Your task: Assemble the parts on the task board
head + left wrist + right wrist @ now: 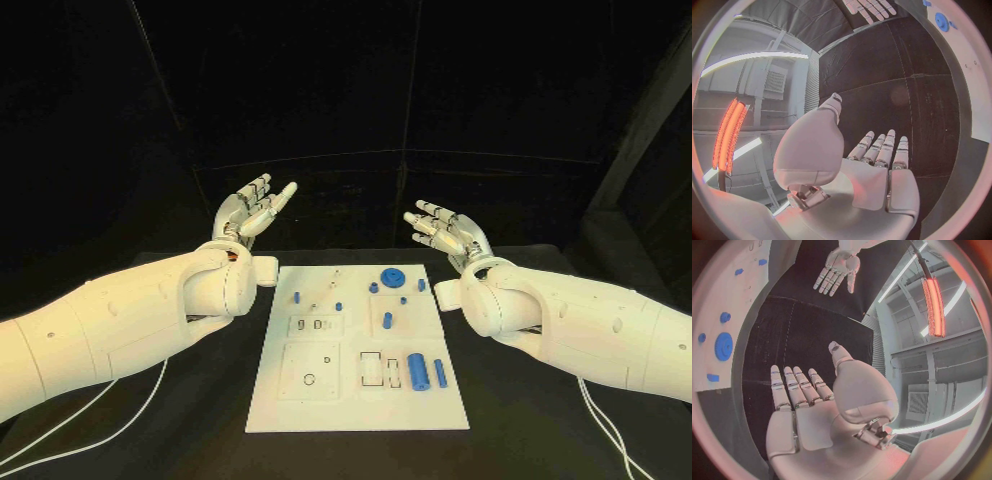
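Note:
The white task board (361,400) lies flat in the middle of the black table. Blue parts rest on it: a round gear (391,277), a thick cylinder (417,370), a thin pin (440,375) and several small pieces (304,297). My left hand (254,212) is raised past the board's far left corner, fingers straight and apart, holding nothing; its palm (870,182) faces open air. My right hand (447,232) is raised past the far right corner, also spread and empty. The right wrist view shows its palm (807,415), the gear (723,346) and the left hand (837,270).
The board has several empty slots and recesses (312,380) in its near half. Black table surface (173,420) lies bare on both sides of the board. White cables (87,425) trail off the table edges under each arm.

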`<state>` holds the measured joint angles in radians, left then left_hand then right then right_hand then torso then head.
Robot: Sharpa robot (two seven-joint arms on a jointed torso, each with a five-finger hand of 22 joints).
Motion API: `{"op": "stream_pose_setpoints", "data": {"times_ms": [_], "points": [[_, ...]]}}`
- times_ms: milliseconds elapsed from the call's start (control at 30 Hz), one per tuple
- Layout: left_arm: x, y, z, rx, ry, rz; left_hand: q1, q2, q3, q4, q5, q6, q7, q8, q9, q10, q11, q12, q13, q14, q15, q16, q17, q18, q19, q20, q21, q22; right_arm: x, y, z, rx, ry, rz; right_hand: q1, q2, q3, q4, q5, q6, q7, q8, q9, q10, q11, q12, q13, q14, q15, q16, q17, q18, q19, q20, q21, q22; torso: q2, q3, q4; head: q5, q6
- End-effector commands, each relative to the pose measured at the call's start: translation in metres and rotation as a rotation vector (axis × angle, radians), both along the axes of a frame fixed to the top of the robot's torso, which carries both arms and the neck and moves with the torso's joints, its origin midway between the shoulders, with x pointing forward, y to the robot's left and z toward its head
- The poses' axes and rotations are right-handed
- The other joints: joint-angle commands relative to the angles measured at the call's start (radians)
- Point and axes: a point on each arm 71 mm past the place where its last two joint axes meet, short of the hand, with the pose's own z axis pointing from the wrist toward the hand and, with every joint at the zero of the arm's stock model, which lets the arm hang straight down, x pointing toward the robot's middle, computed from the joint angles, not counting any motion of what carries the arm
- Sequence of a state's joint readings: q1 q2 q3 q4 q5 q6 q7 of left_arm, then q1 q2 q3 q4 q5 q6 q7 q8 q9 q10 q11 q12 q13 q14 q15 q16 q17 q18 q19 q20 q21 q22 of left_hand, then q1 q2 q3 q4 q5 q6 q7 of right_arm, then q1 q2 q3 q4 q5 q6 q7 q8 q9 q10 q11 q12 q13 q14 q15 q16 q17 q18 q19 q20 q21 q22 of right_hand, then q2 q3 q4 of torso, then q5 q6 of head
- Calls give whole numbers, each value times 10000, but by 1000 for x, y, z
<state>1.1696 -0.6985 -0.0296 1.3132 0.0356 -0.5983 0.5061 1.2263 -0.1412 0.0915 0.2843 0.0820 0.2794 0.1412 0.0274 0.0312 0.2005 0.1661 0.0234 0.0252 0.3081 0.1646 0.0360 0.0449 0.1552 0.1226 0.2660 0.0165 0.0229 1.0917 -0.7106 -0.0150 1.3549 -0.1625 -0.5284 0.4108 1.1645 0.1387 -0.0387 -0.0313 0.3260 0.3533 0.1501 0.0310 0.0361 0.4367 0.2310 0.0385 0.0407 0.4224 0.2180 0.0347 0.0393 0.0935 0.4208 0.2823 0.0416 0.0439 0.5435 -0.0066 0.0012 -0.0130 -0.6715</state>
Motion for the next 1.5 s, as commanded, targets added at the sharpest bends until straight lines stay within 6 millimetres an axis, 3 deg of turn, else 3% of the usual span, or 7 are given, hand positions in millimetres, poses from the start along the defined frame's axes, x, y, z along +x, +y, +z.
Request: {"op": "stream_pose_setpoints", "data": {"times_ms": [33,367,467,633,933,1100,1500], "points": [[1,-4,3,-430,-258,-645,447,-15,51,143,88,169,645,61,25,143,71,37,25,161,65,43,25,233,21,160,75,16,2,10,-1,-580,145,1821,589,44,-61,-148,103,244,1177,70,26,295,67,44,26,372,81,81,32,246,317,96,64,35,-2,-3,2,0,0],[0,1,4,-517,-253,-812,553,493,319,109,42,1086,1050,177,104,1722,545,255,163,2215,402,569,348,48,700,261,273,141,10,7,5,-2676,-961,2274,2041,-158,206,-1516,-909,4032,907,737,331,4330,-195,669,259,4725,-342,857,283,829,3688,54,845,377,84,22,40,-12,11],[-2,3,4,-593,-239,-965,668,806,386,63,19,2205,1151,367,199,3741,778,675,323,4219,555,1247,641,-115,3043,276,1033,559,13,5,12,-3544,-1553,2363,2161,-166,369,-1744,-902,5092,729,886,350,5051,-443,798,228,5689,-626,1071,303,932,4437,-122,1187,458,153,26,52,-28,57],[-8,2,6,-947,-109,-1713,668,1316,242,2,-17,5615,1033,1180,493,7146,311,1671,542,6719,-90,2129,1056,304,6582,83,2186,1000,21,3,27,-5201,-2433,2464,2047,-172,688,-1995,-715,5655,656,790,296,5808,-625,719,220,6698,-939,1116,332,917,5185,-442,1513,504,331,12,127,-100,174],[-27,-4,17,-1107,-340,-3346,1860,720,-151,-983,-29,6334,736,1105,360,8383,-74,1796,638,7980,-514,2416,1737,305,7931,-329,2053,783,29,9,42,-8483,-2847,3271,1697,-352,1101,-2240,-796,6333,470,663,305,7068,-1060,634,279,9079,-1680,1912,871,911,7012,-1324,2773,1021,674,-50,330,-361,344],[-37,-9,20,-1042,-184,-3687,1899,1477,271,-817,15,6313,864,1038,337,8367,-22,1803,646,8093,-542,2658,2005,285,8208,-384,1953,703,32,16,48,-10328,-3326,3666,1536,-549,1144,-2272,-840,6514,301,561,304,7536,-1317,572,283,10475,-2052,3068,1565,895,8038,-1779,3871,1597,861,-70,454,-404,348],[-52,-24,21,-1270,128,-4522,1971,1044,2922,-994,47,6036,943,1093,353,7965,18,1992,489,7439,-489,3392,2607,264,8418,-385,1530,498,31,34,47,-12797,-4128,4329,1091,-923,1602,-2331,-892,6519,187,352,299,7222,-1386,268,253,10851,-2198,6728,4239,857,8569,-2017,5974,2864,1221,-154,661,-572,333]]}}
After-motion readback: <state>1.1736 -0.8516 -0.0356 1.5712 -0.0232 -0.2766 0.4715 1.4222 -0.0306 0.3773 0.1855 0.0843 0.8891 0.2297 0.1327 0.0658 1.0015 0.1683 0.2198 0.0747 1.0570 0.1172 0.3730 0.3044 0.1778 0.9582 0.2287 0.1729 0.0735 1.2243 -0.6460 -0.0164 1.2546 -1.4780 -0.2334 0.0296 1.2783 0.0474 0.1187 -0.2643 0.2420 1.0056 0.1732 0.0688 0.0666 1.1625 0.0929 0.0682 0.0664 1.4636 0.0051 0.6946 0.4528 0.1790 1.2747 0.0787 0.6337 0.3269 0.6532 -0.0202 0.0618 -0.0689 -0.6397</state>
